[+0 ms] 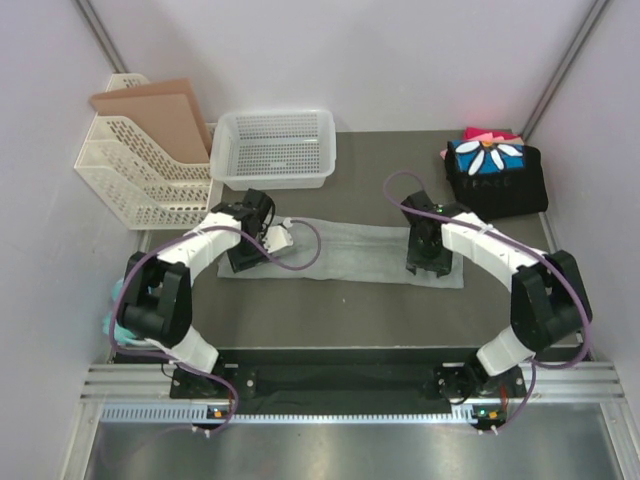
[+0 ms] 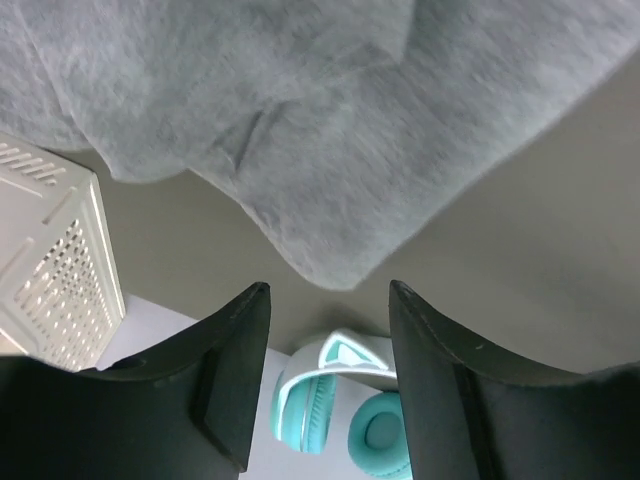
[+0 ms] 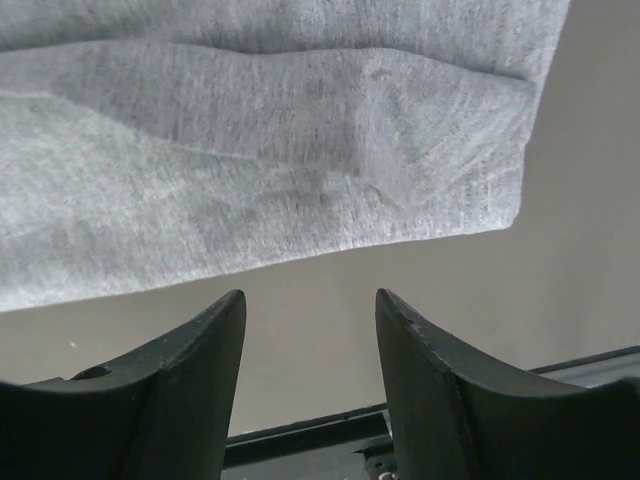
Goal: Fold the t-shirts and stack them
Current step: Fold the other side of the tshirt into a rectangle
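A light heather-grey t-shirt (image 1: 345, 250) lies folded into a long strip across the middle of the table. My left gripper (image 1: 243, 262) is open over its left end; the left wrist view shows the grey cloth (image 2: 330, 130) just beyond the empty fingertips. My right gripper (image 1: 427, 268) is open over the shirt's right end, with the cloth's near edge and corner (image 3: 300, 180) just ahead of the empty jaws. A folded stack sits at the back right: a black shirt with a blue panel and white daisy (image 1: 495, 175) on top of pink and red ones (image 1: 490, 134).
A white mesh basket (image 1: 275, 148) stands at the back centre. A white file rack with brown boards (image 1: 140, 160) stands at the back left. Teal headphones (image 2: 345, 400) lie off the table's left edge. The metal front rail (image 3: 330, 440) lies near the right gripper.
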`<control>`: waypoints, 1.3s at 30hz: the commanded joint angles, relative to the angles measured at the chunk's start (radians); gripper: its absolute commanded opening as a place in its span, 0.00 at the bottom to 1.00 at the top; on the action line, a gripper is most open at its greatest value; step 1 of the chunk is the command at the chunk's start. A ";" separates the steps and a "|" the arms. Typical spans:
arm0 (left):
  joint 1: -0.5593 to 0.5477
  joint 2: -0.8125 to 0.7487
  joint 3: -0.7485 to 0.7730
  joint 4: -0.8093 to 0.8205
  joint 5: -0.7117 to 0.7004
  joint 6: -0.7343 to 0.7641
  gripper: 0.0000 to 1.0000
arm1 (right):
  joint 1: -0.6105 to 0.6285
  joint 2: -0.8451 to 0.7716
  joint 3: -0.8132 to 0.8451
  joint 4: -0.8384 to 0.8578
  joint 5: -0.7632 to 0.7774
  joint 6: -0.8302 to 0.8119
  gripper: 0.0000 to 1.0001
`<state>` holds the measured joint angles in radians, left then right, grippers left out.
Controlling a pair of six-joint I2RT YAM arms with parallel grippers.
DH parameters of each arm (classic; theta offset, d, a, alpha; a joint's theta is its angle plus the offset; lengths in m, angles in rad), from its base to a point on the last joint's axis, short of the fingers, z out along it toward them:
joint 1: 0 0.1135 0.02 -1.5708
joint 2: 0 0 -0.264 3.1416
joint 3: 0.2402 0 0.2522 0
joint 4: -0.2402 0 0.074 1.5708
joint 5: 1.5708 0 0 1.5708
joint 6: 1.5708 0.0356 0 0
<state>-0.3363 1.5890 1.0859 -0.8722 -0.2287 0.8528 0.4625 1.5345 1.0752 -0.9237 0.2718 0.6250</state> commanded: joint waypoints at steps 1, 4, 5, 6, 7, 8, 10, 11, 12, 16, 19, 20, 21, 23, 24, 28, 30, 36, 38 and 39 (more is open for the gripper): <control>0.022 0.051 0.008 0.142 -0.008 -0.027 0.55 | 0.004 0.044 0.015 0.074 -0.005 0.027 0.54; 0.036 0.098 0.031 0.154 -0.005 -0.034 0.53 | -0.002 0.091 0.044 0.072 0.032 0.024 0.53; 0.037 0.107 0.035 0.154 -0.003 -0.034 0.52 | -0.011 0.111 0.051 0.077 0.044 0.021 0.52; 0.040 0.121 0.042 0.154 -0.003 -0.035 0.52 | -0.016 0.122 0.058 0.077 0.052 0.021 0.51; 0.043 0.126 0.042 0.156 -0.001 -0.034 0.51 | -0.021 0.133 0.071 0.085 0.058 0.019 0.51; 0.046 0.127 0.042 0.160 -0.003 -0.032 0.51 | -0.034 0.153 0.075 0.086 0.063 0.016 0.50; 0.054 0.126 0.028 0.170 -0.009 -0.023 0.51 | -0.050 0.171 0.094 0.094 0.072 0.007 0.49; 0.057 0.123 0.025 0.168 -0.009 -0.020 0.51 | -0.065 0.188 0.101 0.095 0.082 -0.001 0.49; 0.063 0.120 0.016 0.168 -0.009 -0.014 0.51 | -0.076 0.197 0.117 0.094 0.087 -0.005 0.49; 0.077 0.098 -0.020 0.177 -0.012 0.005 0.50 | -0.126 0.234 0.172 0.086 0.119 -0.031 0.48; 0.086 0.085 -0.041 0.187 -0.020 0.014 0.50 | -0.148 0.262 0.227 0.071 0.136 -0.051 0.48; 0.088 0.083 -0.043 0.187 -0.021 0.014 0.50 | -0.153 0.279 0.242 0.065 0.148 -0.057 0.48; 0.091 0.080 -0.049 0.187 -0.018 0.014 0.50 | -0.157 0.286 0.268 0.054 0.153 -0.061 0.48; 0.094 0.074 -0.055 0.188 -0.017 0.018 0.50 | -0.168 0.312 0.291 0.048 0.171 -0.073 0.48; 0.097 0.071 -0.063 0.188 -0.018 0.017 0.50 | -0.173 0.323 0.316 0.040 0.178 -0.073 0.48; 0.103 0.058 -0.081 0.197 -0.026 0.028 0.49 | -0.214 0.384 0.364 0.033 0.193 -0.079 0.47; 0.109 0.048 -0.090 0.200 -0.031 0.034 0.49 | -0.225 0.403 0.385 0.029 0.196 -0.079 0.47; 0.135 0.002 -0.098 0.190 -0.040 0.058 0.49 | -0.243 0.406 0.421 -0.009 0.254 -0.062 0.46; 0.144 -0.023 -0.086 0.182 -0.044 0.068 0.49 | -0.240 0.351 0.405 -0.001 0.244 -0.051 0.47; 0.148 -0.032 -0.078 0.176 -0.046 0.071 0.49 | -0.240 0.330 0.387 0.000 0.242 -0.048 0.47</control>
<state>-0.2089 1.6314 0.9958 -0.7025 -0.2543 0.8932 0.2203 1.9640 1.4494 -0.9100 0.4778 0.5606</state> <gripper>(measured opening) 0.491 0.465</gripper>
